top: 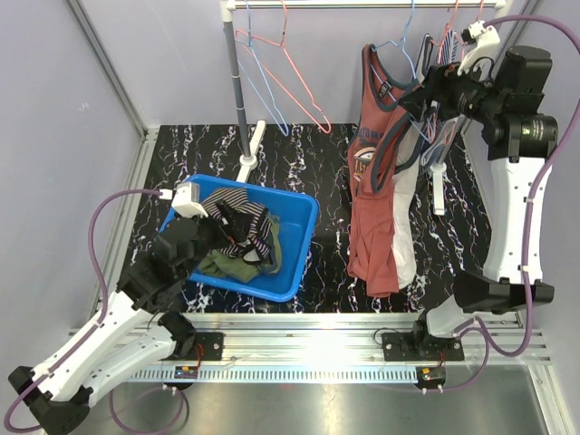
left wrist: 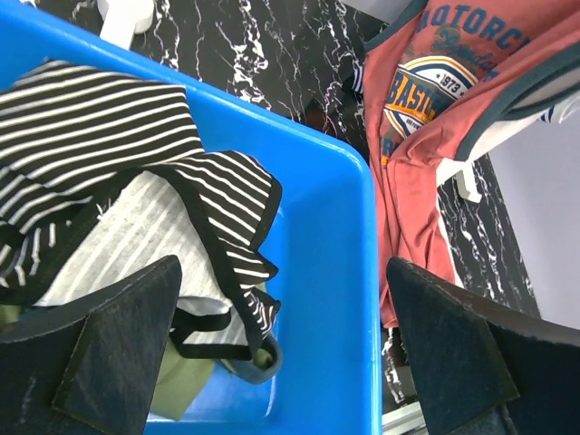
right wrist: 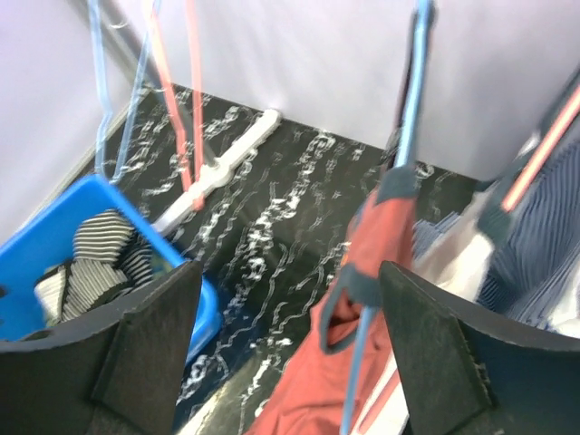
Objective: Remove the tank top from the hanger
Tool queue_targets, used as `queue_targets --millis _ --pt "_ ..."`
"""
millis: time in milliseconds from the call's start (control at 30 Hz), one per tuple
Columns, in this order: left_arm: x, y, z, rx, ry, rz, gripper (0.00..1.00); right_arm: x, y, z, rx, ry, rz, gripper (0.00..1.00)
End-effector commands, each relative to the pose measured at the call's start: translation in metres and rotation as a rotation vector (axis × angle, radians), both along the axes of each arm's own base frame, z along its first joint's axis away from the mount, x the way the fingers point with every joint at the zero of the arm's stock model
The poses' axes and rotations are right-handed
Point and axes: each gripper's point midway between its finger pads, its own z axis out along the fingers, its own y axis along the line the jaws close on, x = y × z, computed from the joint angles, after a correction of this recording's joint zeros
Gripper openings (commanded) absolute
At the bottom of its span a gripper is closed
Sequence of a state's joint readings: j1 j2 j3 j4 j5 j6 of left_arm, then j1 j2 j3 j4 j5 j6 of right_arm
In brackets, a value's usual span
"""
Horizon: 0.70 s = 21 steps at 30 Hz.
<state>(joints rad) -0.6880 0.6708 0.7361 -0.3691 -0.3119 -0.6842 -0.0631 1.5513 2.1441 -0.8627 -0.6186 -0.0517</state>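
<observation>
A red tank top (top: 367, 208) with dark trim and a printed chest hangs on a blue hanger (top: 405, 41) from the rail at the back right. My right gripper (top: 419, 98) is up by its shoulder and stands open. In the right wrist view the red tank top's strap (right wrist: 362, 281) and the blue hanger wire (right wrist: 410, 91) lie between the fingers, close to the right finger (right wrist: 453, 362), and neither finger presses on them. My left gripper (top: 216, 216) hangs open over the blue bin (top: 304, 245), nothing in it, above a striped black-and-white top (left wrist: 109, 136).
The blue bin (left wrist: 335, 272) also holds green and grey clothes. Empty red and blue hangers (top: 285, 72) hang by the rack pole (top: 237, 91). A white garment (top: 408, 245) and a blue striped one (top: 442, 136) hang behind the red tank top (left wrist: 426, 118).
</observation>
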Motion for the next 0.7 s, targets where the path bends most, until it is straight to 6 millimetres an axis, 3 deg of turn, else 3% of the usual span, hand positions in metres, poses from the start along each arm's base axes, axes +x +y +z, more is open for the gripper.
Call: queue_targets --millis 0,233,433,667 --pt "-0.007 0.005 0.011 0.06 -0.039 -0.044 0.99 0.02 -0.009 0.007 -0.033 -0.011 -0.099 0.85" --pt "-0.014 0.022 0.03 0.049 -0.1 -0.002 0.99 0.046 -0.002 -0.009 -0.1 -0.002 -0.148 0.75" --pt "-0.018 0.024 0.041 0.036 -0.129 -0.008 0.99 0.064 -0.019 -0.02 -0.167 0.005 -0.248 0.69" --pt "-0.021 0.02 0.05 -0.003 -0.172 -0.036 0.99 0.071 -0.018 -0.027 -0.173 0.016 -0.243 0.46"
